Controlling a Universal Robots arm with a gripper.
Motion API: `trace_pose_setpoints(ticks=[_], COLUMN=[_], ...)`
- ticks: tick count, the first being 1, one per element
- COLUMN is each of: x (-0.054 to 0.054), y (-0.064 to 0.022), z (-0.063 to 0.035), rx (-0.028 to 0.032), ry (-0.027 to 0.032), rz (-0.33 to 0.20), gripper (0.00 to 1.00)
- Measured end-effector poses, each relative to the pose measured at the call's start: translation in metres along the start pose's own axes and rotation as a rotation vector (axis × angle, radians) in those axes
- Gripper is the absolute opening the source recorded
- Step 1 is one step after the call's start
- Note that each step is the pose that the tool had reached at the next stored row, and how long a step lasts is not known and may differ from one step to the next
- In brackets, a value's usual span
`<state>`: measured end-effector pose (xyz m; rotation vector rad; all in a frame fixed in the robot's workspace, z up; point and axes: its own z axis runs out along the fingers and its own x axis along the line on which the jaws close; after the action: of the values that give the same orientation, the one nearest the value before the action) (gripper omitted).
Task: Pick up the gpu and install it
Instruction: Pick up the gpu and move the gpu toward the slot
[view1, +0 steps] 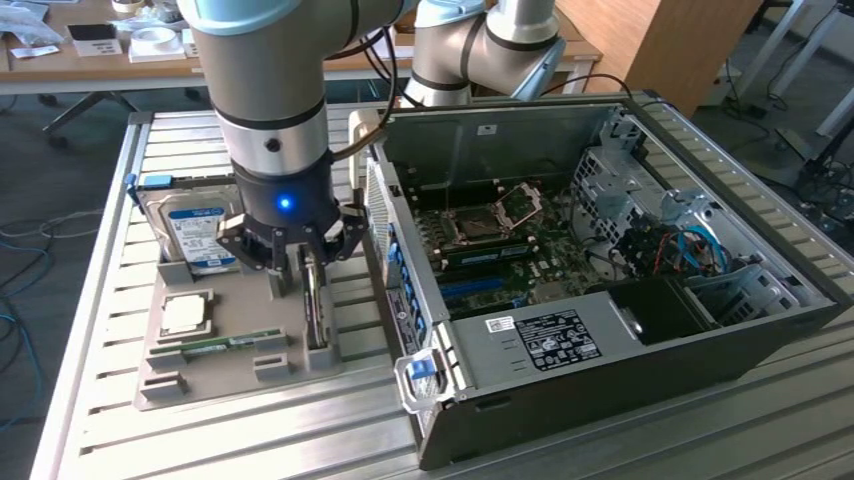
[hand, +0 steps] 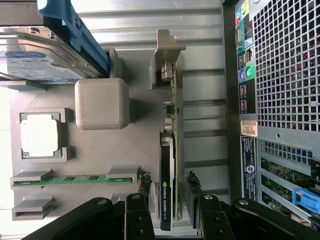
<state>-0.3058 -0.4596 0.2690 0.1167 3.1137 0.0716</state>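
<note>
**Exterior view**
- Gripper (view1: 296, 278): it hangs low over the grey holder tray (view1: 214, 385), which lies on the slatted surface (view1: 267, 440). We record its fingers as spread, one on either side of the gpu (view1: 315, 315).
- Gpu: it stands on edge in a slot on the side of the tray nearest the computer case (view1: 601, 340).
- Also on the tray: a hard drive (view1: 191, 228), upright at the far end; a processor chip (view1: 184, 315); a RAM stick (view1: 220, 345).
- Case: it lies open on the exterior view's right, with the motherboard (view1: 514, 245) exposed.
- Risk, in our judgement: we cannot tell whether the tray is fixed to the surface. If the card sits tight in its slot, a lift could drag the tray up and spill the other parts.

**Wrist view**
- Gpu (hand: 167, 165): we see it edge-on, its dark cover lying between the two fingers (hand: 145, 182).
- Gripper (hand: 168, 179): it is spread around the card with a gap on each side, and it pinches nothing.
- Neighbours: the hard drive (hand: 45, 60), the chip (hand: 40, 136), the RAM stick (hand: 75, 178), and the case's perforated rear wall (hand: 285, 75) close by.
- Risks, in our judgement:
  - The fingers stand at one end of the card, away from the other end, so a grip there could let the card pivot or droop.
  - The cover looks smooth, so the pads might slip on it.
  - Too hard a squeeze could flex the thin board.
  - A tilted card could strike the case wall or miss its slot on the motherboard.
</note>
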Motion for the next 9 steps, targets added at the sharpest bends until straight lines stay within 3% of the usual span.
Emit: trace_pose_setpoints(ticks=[9], x=[0.0], y=[-0.0001], z=[0.0019], rx=[-0.001], ry=[0.0001], rz=[0.0], gripper=[0.42])
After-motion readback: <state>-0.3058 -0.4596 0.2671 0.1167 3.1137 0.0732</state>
